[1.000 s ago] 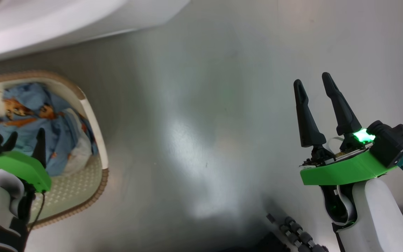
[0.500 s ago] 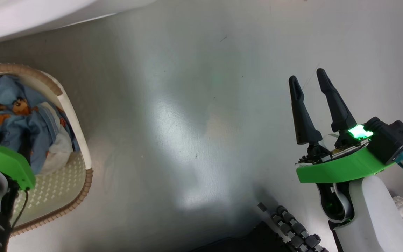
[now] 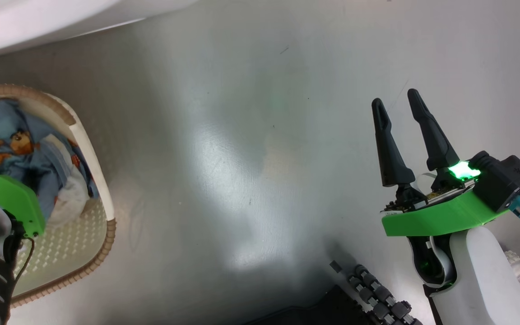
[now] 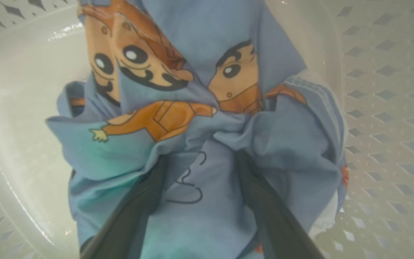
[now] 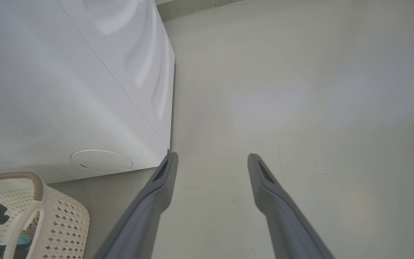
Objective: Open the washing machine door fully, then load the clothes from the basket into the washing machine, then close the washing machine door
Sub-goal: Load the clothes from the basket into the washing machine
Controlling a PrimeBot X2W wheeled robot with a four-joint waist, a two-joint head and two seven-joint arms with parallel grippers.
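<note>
Head view looks down on the big white boxy washing machine [image 3: 39, 22], which sits in the top left corner. The shiny grey floor [image 3: 242, 135] spreads out below it. The small cream-white plastic basket with holes and a brown woven-look rim [image 3: 89, 162] stands on that floor at the left, near the machine's front. The light blue soft clothes with orange cartoon figures [image 3: 30, 153] lie bunched up inside the basket. The left gripper [image 4: 201, 158] is down in the basket. Its two dark fingers are spread wide and poked into the cloth, with a loose fold of blue between them. The right gripper [image 3: 395, 98] hangs over bare floor, well apart from the basket, fingers wide apart and holding nothing. A round white hatch [image 5: 101, 161] is low on the machine's front, near the basket rim.
</note>
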